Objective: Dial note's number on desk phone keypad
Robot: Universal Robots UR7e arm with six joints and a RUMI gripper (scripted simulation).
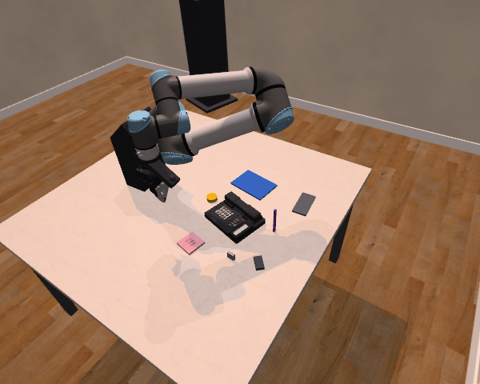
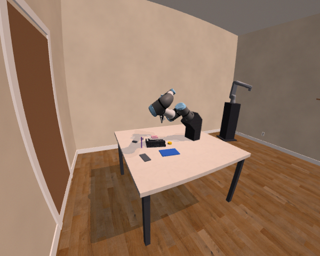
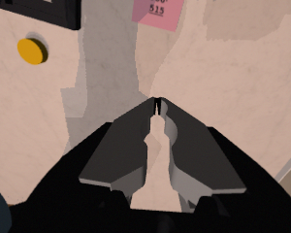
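The black desk phone stands on the table, its keypad facing up and its handset lying in the cradle. Only a corner of the phone shows at the top left of the wrist view. The pink note lies flat beside the phone. The wrist view shows its lower line as 515; the line above is cut off by the frame edge. My gripper is shut and empty, above the table, on the robot-base side of phone and note, touching neither.
A yellow disc lies near the phone. A blue pad, a grey slab, an upright purple pen, a small grey block and a dark block are around it.
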